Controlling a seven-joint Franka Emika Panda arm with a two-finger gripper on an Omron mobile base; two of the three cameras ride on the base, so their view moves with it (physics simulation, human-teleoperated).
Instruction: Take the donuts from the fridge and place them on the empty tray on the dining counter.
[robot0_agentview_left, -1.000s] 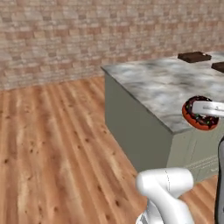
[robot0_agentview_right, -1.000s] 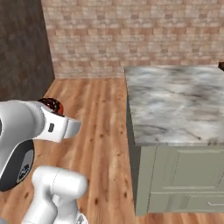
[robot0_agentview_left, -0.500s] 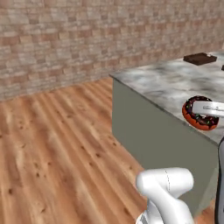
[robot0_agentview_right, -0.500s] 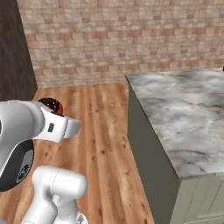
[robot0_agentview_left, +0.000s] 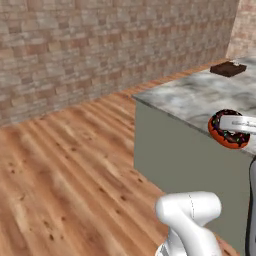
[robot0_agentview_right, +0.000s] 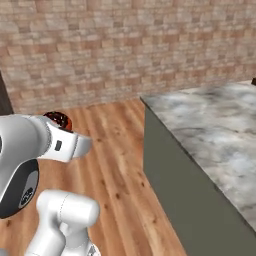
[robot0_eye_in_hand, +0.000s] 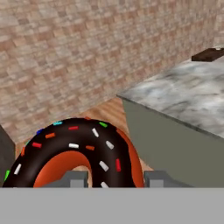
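My gripper (robot0_eye_in_hand: 114, 179) is shut on a ring donut (robot0_eye_in_hand: 81, 151) with orange-red sides, dark chocolate icing and coloured sprinkles. From the left base view the same donut (robot0_agentview_left: 227, 131) hangs in the gripper (robot0_agentview_left: 223, 128) at the right, in front of the dining counter's near edge. In the right base view the donut (robot0_agentview_right: 59, 119) peeks out behind my white arm. The dining counter (robot0_agentview_left: 200, 95) (robot0_agentview_right: 215, 125) (robot0_eye_in_hand: 192, 96) has a grey-white marble top and a plain grey-green base. Far back on it lies a dark brown tray (robot0_agentview_left: 228, 68) (robot0_eye_in_hand: 209, 54); its contents are too small to tell. The other donut is out of view.
A brick wall (robot0_agentview_left: 100, 45) runs across the back. Wooden floor (robot0_agentview_left: 65, 175) lies open to the left of the counter. A dark panel edge (robot0_agentview_right: 4, 95) stands at the far left of the right base view.
The whole scene has shifted as the base moved: the counter slid rightward and its corner now looks nearer. The donut stays held in the gripper in the same place relative to the arm.
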